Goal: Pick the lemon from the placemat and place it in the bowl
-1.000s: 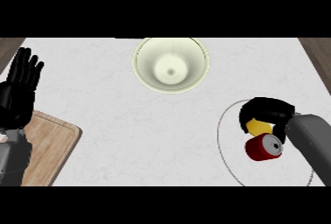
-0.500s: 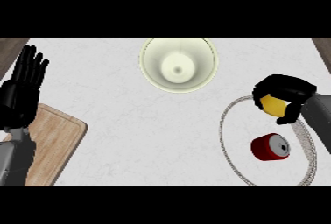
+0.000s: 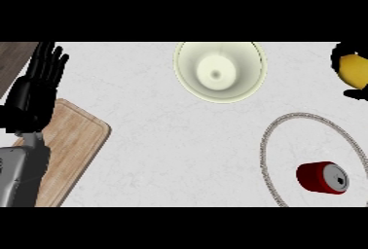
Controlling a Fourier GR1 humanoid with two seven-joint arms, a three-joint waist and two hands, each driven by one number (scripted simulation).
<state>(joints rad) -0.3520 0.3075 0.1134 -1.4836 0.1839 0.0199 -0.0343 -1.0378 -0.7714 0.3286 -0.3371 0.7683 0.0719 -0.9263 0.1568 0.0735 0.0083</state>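
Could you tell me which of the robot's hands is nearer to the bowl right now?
Right. The right hand, curled round the lemon, is at the view's right edge, level with the bowl. The left hand rests open at the left edge, above the cutting board, farther away.

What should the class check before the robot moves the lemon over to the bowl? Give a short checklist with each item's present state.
1. Lemon held in right hand: ok.
2. Lemon lifted off the placemat: ok.
3. Bowl upright and holding nothing: ok.
4. Counter between lemon and bowl free of obstacles: ok.
5. Red can standing on placemat, away from the bowl: ok.
6. Left hand open, resting at far left: ok.
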